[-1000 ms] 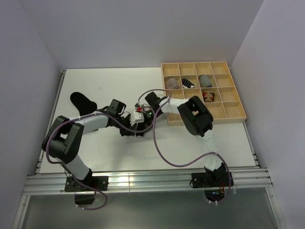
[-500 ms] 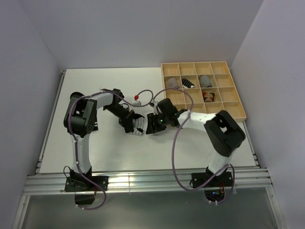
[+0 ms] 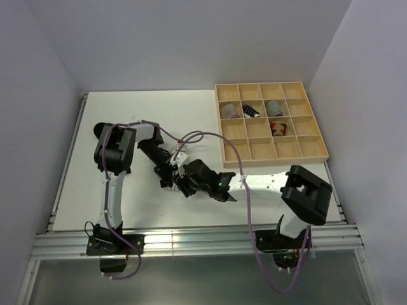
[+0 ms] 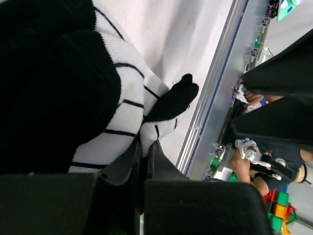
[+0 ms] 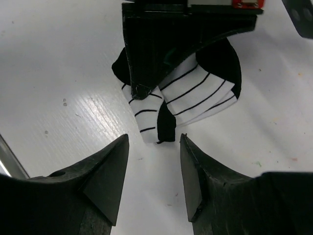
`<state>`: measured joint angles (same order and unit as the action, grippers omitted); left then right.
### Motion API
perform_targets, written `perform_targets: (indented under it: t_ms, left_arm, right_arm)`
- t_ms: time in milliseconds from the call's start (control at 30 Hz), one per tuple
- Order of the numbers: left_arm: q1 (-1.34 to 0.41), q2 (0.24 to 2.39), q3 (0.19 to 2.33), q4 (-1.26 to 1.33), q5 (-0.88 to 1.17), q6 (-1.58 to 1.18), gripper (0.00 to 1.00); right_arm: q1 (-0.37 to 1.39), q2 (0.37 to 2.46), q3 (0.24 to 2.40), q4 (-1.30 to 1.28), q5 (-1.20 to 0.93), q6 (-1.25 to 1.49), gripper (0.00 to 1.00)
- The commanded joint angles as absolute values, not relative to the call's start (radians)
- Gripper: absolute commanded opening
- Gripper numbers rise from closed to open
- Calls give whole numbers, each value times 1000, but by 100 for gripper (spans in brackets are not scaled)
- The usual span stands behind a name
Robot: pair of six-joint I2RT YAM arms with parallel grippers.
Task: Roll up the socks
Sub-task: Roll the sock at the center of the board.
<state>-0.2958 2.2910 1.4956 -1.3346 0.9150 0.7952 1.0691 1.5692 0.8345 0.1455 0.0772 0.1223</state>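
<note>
A white sock with thin black stripes and black toe and heel (image 4: pixel 122 103) lies bunched on the white table. My left gripper (image 4: pixel 145 145) is shut on its white edge. In the right wrist view the sock (image 5: pixel 195 93) lies just beyond my right gripper (image 5: pixel 154 147), which is open and empty, its fingers apart just short of the sock's black tip. My left gripper (image 5: pixel 146 73) stands over the sock there. In the top view both grippers meet at the sock (image 3: pixel 174 180) in the middle of the table. A black sock (image 3: pixel 100 130) lies at the far left, partly behind the left arm.
A wooden compartment tray (image 3: pixel 273 160) stands at the back right, with several rolled socks (image 3: pixel 252 111) in its compartments. Purple cables loop over the table beside both arms. The table's near edge and metal rail (image 4: pixel 215 98) are close to the sock.
My right arm has swung from beside the tray toward the near side, with its gripper still at the sock's near right. My left gripper has stayed over the sock, still holding it.
</note>
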Motion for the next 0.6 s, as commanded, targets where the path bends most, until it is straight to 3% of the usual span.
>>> perform_targets:
  t_ms: [0, 433, 567]
  left_arm:
    - [-293, 2328, 1512, -1364, 856, 813, 0]
    - [-293, 2329, 1513, -1370, 845, 819, 0]
    - [-293, 2330, 1516, -1370, 845, 819, 0]
  right_arm:
    - [1114, 1627, 896, 187, 185, 13, 54]
    - [1224, 1810, 1008, 138, 328, -124, 56]
    - [1232, 1873, 1037, 123, 368, -141, 52]
